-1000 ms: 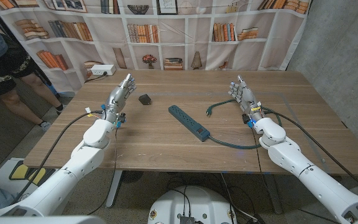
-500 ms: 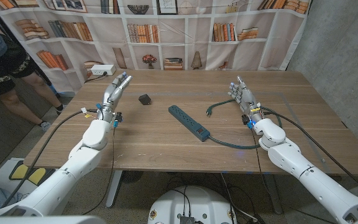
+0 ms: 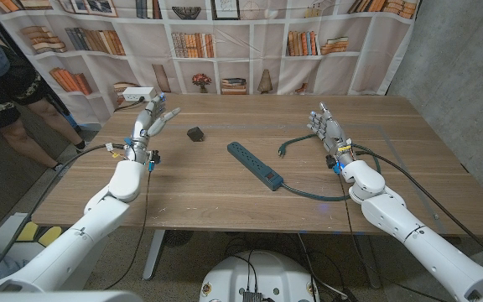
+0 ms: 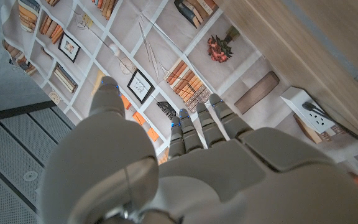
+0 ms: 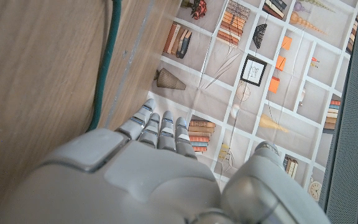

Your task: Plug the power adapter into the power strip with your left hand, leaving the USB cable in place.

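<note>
Power adapter [image 3: 195,133], a small black block, sits alone on the wooden table [image 3: 225,197], unplugged, at about ten o'clock from the power strip [image 3: 254,164]. Nearest the camera, the dark green strip lies diagonally at mid-table, its green cord [image 3: 313,195] curling off toward four o'clock and looping back to a plug [image 3: 283,150] at the strip's two o'clock. The right hand [image 3: 329,130] stands beside that loop, fingers apart and holding nothing. The left hand [image 3: 151,124] hovers at nine o'clock from the adapter, fingers spread, clear of it. Beyond the far edge hangs a bookshelf-print backdrop [image 3: 250,42], with a white outlet box [image 3: 137,95] behind the left hand.
</note>
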Controlling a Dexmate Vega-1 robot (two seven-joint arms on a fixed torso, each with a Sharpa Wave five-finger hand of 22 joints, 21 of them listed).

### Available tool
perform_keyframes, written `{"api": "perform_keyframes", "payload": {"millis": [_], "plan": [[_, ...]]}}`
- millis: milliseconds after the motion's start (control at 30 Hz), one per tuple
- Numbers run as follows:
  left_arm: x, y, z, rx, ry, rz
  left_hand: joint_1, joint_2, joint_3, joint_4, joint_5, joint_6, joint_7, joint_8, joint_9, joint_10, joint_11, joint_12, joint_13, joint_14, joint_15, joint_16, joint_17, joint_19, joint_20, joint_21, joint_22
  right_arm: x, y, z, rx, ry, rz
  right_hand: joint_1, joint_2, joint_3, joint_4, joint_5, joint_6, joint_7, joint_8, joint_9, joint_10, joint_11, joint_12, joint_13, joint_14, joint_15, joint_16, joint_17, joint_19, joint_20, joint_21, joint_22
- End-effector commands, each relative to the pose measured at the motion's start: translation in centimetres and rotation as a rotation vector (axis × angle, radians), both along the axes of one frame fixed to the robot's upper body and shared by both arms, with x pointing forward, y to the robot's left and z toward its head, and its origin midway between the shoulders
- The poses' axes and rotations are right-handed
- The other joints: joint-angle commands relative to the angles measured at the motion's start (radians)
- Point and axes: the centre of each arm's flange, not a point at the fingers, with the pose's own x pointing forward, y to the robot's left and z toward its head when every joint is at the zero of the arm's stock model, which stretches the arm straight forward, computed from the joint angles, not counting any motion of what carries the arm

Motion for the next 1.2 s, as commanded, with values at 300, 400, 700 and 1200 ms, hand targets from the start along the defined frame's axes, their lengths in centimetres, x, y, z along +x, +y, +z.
{"api": "perform_keyframes", "payload": {"millis": [300,400,700,1200], "plan": [[-2.2,-0.2,1.5,0.187,-0.065,0.292,0.026,-0.01,0.004,0.006,-0.009,0.033,-0.024,0.007,0.006,0.028,-0.019,0.004,0.005,0.013,-0.033,-0.002,0.004,0.002,0.01,-0.008,0.002,0.3,0.4,0.1,0.009,0.0,0.002,0.011,0.002,0.005,-0.006,0.005,0.011,-0.001,0.004,0.005,0.012,0.003,0.002,0.005,0.012,0.002,0.0,0.001,0.01,0.0,-0.004,0.005],[-2.4,-0.2,1.9,0.218,-0.063,0.318,0.03,-0.014,0.003,0.012,-0.011,0.046,-0.022,0.007,0.006,0.043,-0.014,0.005,0.005,0.028,-0.039,0.001,0.004,0.014,-0.035,-0.005,0.002,0.4,0.5,0.1,0.015,0.001,0.007,0.012,0.002,0.005,-0.006,0.005,0.012,0.0,0.003,0.005,0.012,0.003,0.002,0.005,0.013,0.002,-0.001,0.001,0.012,0.0,-0.004,0.005],[-2.8,-0.1,3.6,0.362,-0.031,0.437,0.036,-0.019,0.0,0.021,-0.013,0.076,-0.027,0.01,0.007,0.08,-0.024,0.01,0.005,0.067,-0.053,0.007,0.003,0.038,-0.062,-0.001,0.001,0.8,0.3,0.3,0.032,-0.015,0.013,0.015,0.004,0.006,-0.008,0.005,0.014,0.002,0.003,0.005,0.019,0.002,0.002,0.005,0.026,0.001,0.002,0.001,0.027,-0.004,0.0,0.005],[-3.0,0.2,6.4,0.563,0.066,0.518,0.041,-0.033,-0.011,0.033,-0.009,0.009,-0.047,-0.028,0.008,0.002,-0.033,-0.029,0.005,-0.019,-0.053,-0.021,0.003,-0.044,-0.045,-0.031,0.002,0.9,-0.1,1.0,0.031,-0.059,0.028,0.022,0.008,0.008,-0.012,0.005,0.016,0.004,0.001,0.005,0.029,0.003,0.003,0.005,0.04,-0.002,0.003,0.001,0.048,-0.006,0.004,0.004]]}}
